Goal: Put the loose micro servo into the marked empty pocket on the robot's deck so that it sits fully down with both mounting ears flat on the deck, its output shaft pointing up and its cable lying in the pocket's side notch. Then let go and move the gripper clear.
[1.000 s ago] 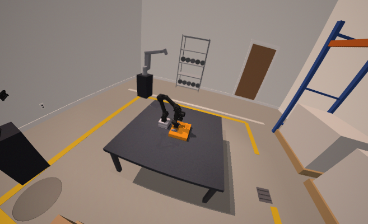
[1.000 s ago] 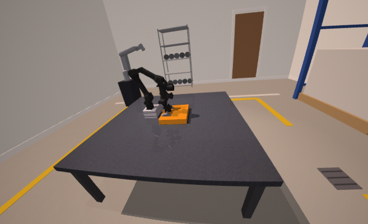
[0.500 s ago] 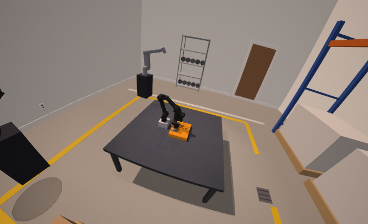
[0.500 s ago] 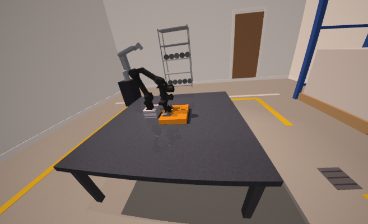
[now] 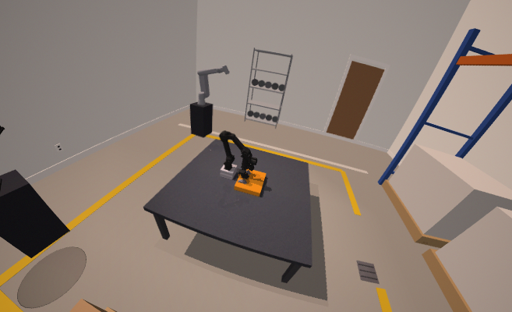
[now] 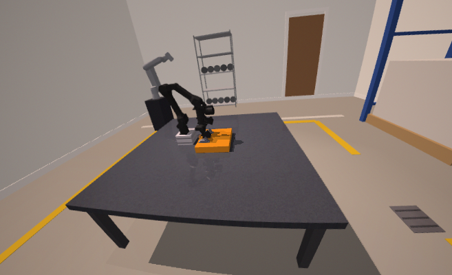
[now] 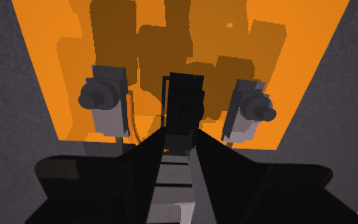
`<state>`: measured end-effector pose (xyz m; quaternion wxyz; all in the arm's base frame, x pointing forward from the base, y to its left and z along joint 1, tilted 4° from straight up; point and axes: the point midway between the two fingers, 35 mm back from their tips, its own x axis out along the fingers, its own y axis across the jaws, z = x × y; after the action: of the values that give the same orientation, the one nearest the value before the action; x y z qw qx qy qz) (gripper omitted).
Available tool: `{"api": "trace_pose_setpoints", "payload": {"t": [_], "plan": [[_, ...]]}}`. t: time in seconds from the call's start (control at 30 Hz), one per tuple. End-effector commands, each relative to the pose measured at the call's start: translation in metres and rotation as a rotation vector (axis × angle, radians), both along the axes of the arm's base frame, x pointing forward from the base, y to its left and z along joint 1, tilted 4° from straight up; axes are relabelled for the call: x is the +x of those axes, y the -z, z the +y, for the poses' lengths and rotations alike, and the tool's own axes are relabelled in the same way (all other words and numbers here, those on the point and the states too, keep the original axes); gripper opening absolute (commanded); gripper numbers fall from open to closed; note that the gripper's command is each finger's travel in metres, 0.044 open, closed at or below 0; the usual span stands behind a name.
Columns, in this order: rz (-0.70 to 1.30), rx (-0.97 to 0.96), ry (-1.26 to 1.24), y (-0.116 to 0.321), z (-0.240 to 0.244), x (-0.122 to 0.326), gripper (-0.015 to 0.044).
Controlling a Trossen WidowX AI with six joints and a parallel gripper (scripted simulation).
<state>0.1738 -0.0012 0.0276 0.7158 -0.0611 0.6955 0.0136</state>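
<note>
Between two grey installed servos, our black parallel-jaw gripper (image 5: 244, 176) (image 6: 206, 135) (image 7: 180, 131) stands part-open, clamped on the dark micro servo (image 7: 185, 102), its long axis roughly parallel to theirs, above the orange deck (image 5: 248, 189) (image 6: 212, 149) (image 7: 320, 30).
</note>
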Motion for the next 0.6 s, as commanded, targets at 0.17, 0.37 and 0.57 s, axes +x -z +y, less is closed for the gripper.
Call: {"api": "trace_pose_setpoints", "payload": {"t": [0.17,0.37,0.57], "plan": [[0.0,0.0,-0.004,0.008,0.0,0.001,0.0],[0.0,0.0,-0.004,0.013,-0.001,0.001,0.0],[0.0,0.0,-0.004,0.018,-0.001,0.001,0.0]]}}
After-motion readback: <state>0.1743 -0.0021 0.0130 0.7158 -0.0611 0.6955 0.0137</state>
